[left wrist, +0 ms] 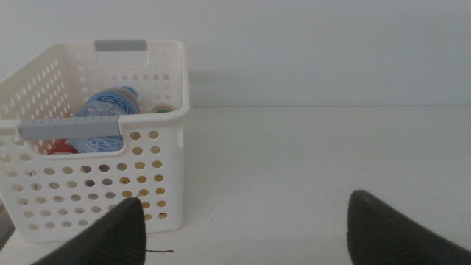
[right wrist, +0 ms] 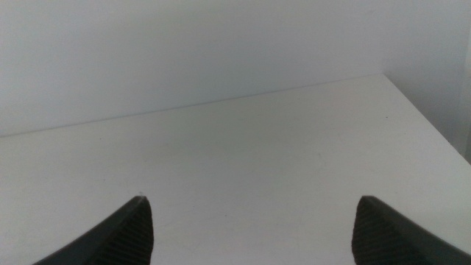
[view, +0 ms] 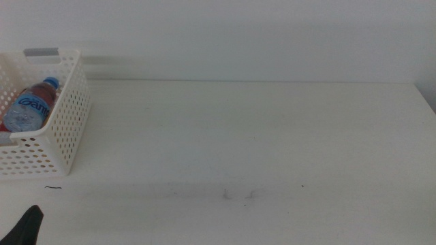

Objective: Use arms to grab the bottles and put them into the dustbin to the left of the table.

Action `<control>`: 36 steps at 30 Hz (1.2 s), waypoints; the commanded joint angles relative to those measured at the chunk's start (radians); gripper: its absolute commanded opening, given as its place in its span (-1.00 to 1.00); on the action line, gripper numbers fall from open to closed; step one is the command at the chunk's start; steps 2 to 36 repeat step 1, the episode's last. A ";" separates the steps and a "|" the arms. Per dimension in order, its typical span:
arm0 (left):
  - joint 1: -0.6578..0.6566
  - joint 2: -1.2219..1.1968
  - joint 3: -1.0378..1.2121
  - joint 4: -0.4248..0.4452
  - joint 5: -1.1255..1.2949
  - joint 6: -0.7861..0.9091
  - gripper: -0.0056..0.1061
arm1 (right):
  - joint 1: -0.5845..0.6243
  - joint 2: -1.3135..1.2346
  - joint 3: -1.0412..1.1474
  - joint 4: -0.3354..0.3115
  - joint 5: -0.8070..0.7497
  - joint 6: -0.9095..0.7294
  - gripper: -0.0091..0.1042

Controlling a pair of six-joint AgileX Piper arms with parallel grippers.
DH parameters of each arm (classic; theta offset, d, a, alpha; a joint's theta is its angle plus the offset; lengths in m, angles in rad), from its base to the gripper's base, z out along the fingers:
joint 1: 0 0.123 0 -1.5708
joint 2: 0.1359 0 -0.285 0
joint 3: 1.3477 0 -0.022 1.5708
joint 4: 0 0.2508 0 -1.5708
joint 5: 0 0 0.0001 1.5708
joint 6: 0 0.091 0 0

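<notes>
The white table (view: 259, 136) runs back to a plain pale wall, with a few small dark scuffs (view: 235, 195) near its front edge. The white perforated basket (view: 65, 129) stands on the table's left end. In it lies the water bottle (view: 30, 105) with blue cap and label.

The left gripper (left wrist: 243, 228) hangs just in front of the basket, jaws spread wide, holding and touching nothing. The right gripper (right wrist: 250, 232) is equally wide open and empty over bare table.

Only the left wrist view shows something red (left wrist: 62, 147) and a green-topped item (left wrist: 162, 110) beside the water bottle. The middle view shows just a dark tip of the left gripper at the bottom corner.
</notes>
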 commanded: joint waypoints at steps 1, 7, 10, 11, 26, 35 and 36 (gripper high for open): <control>0.003 -0.005 0.001 0.000 -0.012 -0.009 0.78 | -0.008 -0.005 0.003 -0.002 -0.012 -0.004 0.39; 0.003 -0.005 0.001 0.000 -0.012 -0.009 0.78 | -0.008 -0.005 0.003 -0.002 -0.012 -0.004 0.39; 0.003 -0.005 0.001 0.000 -0.012 -0.009 0.78 | -0.008 -0.005 0.003 -0.002 -0.012 -0.004 0.39; 0.003 -0.005 0.001 0.000 -0.012 -0.009 0.78 | -0.008 -0.005 0.003 -0.002 -0.012 -0.004 0.39; 0.003 -0.005 0.001 0.000 -0.012 -0.009 0.78 | -0.008 -0.005 0.003 -0.002 -0.012 -0.004 0.39; 0.003 -0.005 0.001 0.000 -0.012 -0.009 0.78 | -0.008 -0.005 0.003 -0.002 -0.012 -0.004 0.39; 0.003 -0.005 0.001 0.000 -0.012 -0.009 0.78 | -0.008 -0.005 0.003 -0.002 -0.012 -0.004 0.39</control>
